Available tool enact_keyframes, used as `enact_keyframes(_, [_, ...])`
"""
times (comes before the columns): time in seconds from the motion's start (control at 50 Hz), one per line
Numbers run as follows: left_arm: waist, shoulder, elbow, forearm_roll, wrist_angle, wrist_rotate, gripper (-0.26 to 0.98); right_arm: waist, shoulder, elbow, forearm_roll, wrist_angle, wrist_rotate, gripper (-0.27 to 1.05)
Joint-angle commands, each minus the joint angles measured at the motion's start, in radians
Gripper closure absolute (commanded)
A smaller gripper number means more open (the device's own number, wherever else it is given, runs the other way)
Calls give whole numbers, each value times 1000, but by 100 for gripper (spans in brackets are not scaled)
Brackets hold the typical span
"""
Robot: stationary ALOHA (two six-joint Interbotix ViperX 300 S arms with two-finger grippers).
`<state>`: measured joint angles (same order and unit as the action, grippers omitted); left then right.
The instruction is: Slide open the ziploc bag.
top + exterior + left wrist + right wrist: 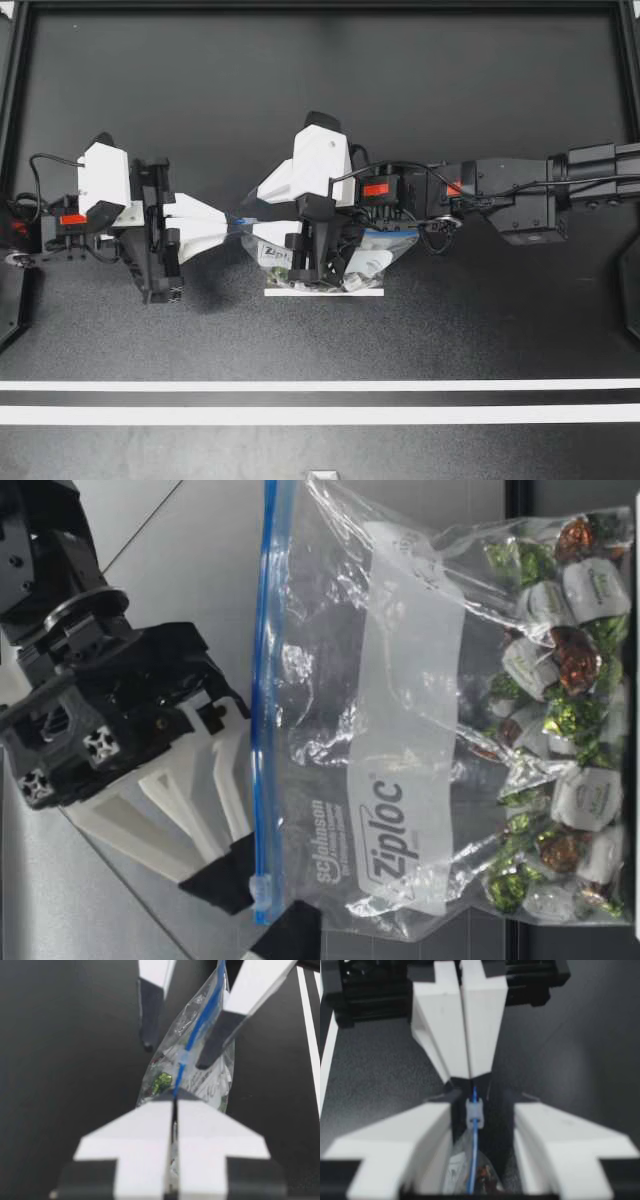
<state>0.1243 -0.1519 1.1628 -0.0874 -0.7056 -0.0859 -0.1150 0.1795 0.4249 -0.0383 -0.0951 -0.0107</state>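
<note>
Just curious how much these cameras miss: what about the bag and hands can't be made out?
Top view: my right hand covers most of the bag; the slider is too small to pick out.
Left wrist view: the fingers of my left hand hide the bag edge they pinch.
Right wrist view: the sweets inside are blurred.

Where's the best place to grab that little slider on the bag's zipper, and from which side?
Pinch the slider by its two flat faces, one finger each side of the blue track. The bag stands upright, track on top, and my left pincer clamps the corner beside it, so probably come from the opposite end with my open right pincer.
</note>
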Motion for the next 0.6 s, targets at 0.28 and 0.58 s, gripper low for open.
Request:
enact_keyframes(0.28, [0, -17, -18, 3, -3, 11, 91, 12, -12, -25, -2, 26, 2, 30])
enact_keyframes(0.58, [-2, -17, -15, 3, 0, 11, 92, 15, -12, -43, -2, 66, 6, 63])
